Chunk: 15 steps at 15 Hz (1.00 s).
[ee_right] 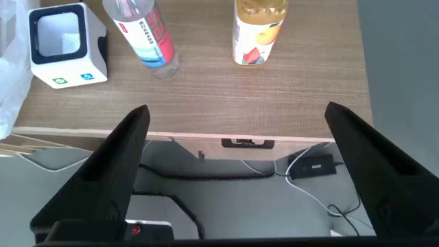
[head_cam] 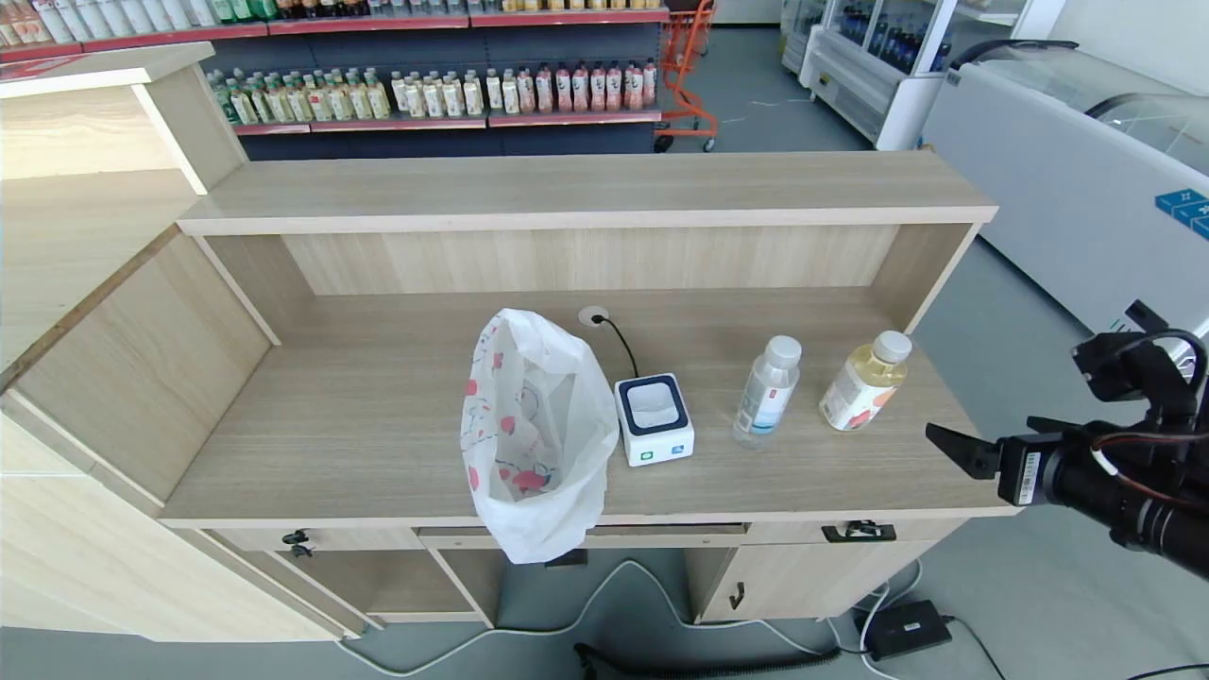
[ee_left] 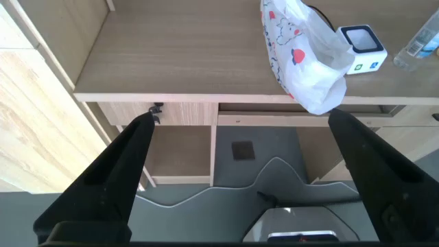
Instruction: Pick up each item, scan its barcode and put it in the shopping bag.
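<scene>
Items awaiting scan: 2 upright bottles, right of centre in the head frame. Clear water bottle (head_cam: 767, 392) stands near scanner (head_cam: 654, 418); yellow juice bottle (head_cam: 864, 382) stands further right. Shopping bag (head_cam: 534, 425): centre, mouth open, sagging over counter (head_cam: 359, 425) edge. Right end effector (ee_right: 236, 116): jaws spread, empty, off the lower-right corner. Left end effector (ee_left: 240, 118): spread, empty, short of the counter front. Risk: wide jaws may topple the neighbouring bottle; the limp bag may slip off.
</scene>
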Available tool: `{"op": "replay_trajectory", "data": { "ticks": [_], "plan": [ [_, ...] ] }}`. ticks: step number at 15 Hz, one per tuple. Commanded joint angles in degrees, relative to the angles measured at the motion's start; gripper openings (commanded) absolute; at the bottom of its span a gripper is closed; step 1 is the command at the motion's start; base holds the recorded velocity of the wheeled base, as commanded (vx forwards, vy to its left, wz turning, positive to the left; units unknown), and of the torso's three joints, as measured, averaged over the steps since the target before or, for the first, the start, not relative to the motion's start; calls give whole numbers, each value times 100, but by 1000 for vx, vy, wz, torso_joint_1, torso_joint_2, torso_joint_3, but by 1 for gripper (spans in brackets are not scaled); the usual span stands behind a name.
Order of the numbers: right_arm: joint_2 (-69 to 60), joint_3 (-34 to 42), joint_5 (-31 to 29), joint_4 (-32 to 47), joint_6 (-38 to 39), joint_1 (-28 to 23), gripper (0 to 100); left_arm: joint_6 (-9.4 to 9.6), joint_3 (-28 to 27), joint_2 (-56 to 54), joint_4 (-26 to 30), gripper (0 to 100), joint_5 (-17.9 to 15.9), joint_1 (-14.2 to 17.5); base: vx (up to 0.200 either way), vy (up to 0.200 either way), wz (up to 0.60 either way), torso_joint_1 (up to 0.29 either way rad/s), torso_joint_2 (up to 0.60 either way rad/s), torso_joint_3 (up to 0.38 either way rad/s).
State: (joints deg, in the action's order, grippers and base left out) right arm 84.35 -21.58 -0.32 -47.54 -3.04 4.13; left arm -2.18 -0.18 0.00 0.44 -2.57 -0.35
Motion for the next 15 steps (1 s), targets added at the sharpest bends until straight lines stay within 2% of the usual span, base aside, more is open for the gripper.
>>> {"op": "replay_trajectory", "data": {
  "ticks": [1, 4, 7, 9, 15],
  "plan": [
    [135, 92, -30, -44, 31, 123, 100, -2, 1, 0, 0, 100, -6, 0, 0, 0, 0, 0, 0, 0],
    [1093, -13, -83, -1222, 172, 176, 100, -2, 1, 0, 0, 100, 2, 0, 0, 0, 0, 0, 0, 0],
    [1963, -286, -206, -1714, 154, 211, 100, -2, 1, 0, 0, 100, 2, 0, 0, 0, 0, 0, 0, 0],
    [2701, -365, -206, -2461, 137, 334, 100, -2, 1, 0, 0, 100, 2, 0, 0, 0, 0, 0, 0, 0],
    [3765, -1542, -206, -2725, 137, 835, 100, -2, 1, 0, 0, 100, 2, 0, 0, 0, 0, 0, 0, 0]
  ]
}}
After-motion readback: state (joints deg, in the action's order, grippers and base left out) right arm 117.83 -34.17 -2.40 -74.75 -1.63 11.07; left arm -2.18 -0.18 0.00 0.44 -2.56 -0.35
